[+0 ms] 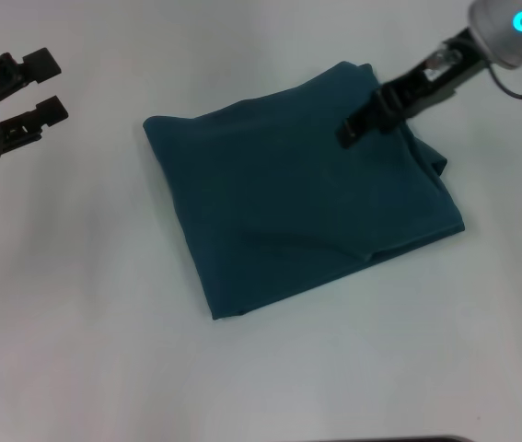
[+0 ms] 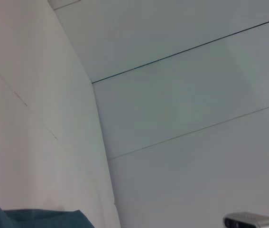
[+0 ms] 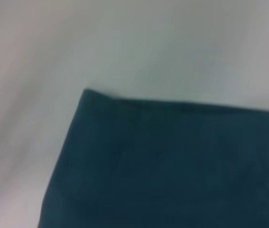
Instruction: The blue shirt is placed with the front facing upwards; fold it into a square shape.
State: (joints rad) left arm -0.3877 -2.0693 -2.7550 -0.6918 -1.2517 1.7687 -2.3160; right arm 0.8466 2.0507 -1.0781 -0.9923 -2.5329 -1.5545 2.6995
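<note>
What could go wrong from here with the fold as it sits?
The right end effector is low over the blue shirt, near its far right corner; lifting away should not snag the cloth or reopen the fold. Layers at that right edge look uneven, so the square may stay skewed. The left end effector sits off to the side, open, holding nothing down.

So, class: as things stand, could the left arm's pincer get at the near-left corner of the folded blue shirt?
Probably yes. The left pincer hangs open, off to the blue shirt's left, with only bare table between it and that corner; the right pincer is over the far-right part.
</note>
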